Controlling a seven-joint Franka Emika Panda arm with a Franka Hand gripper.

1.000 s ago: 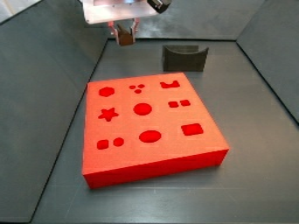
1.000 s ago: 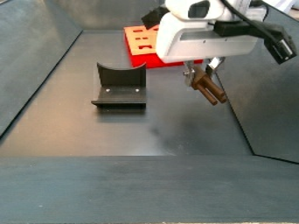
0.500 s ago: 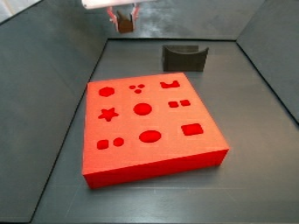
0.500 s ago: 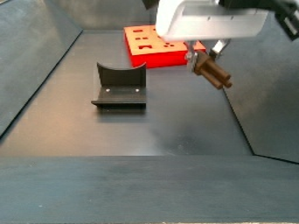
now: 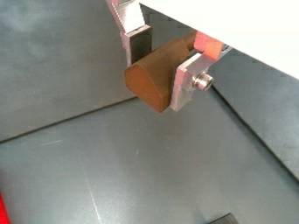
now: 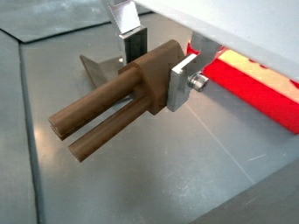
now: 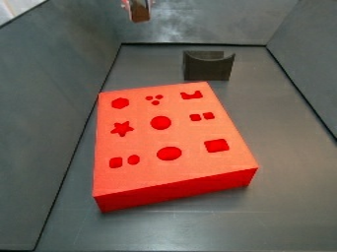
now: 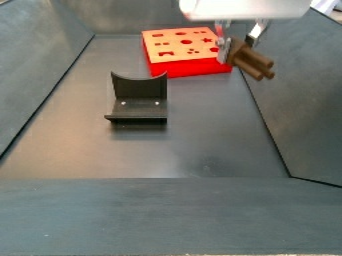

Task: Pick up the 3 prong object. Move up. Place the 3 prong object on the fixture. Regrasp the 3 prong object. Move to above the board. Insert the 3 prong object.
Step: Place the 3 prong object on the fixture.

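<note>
The gripper is clamped on the peg, holding it in the air well above the floor, off to the side of the board and apart from the fixture. Looks like light, stiff wood, probably not slippery against the pads. The fingers pinch the block end, prongs sticking out free, which seems the sensible spot. No labels or writing anywhere I can read.

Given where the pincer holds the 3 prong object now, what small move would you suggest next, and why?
Probably carry it sideways toward the fixture: the pincer grips the 3 prong object high above the floor, and the fixture's notch is vacant.
</note>
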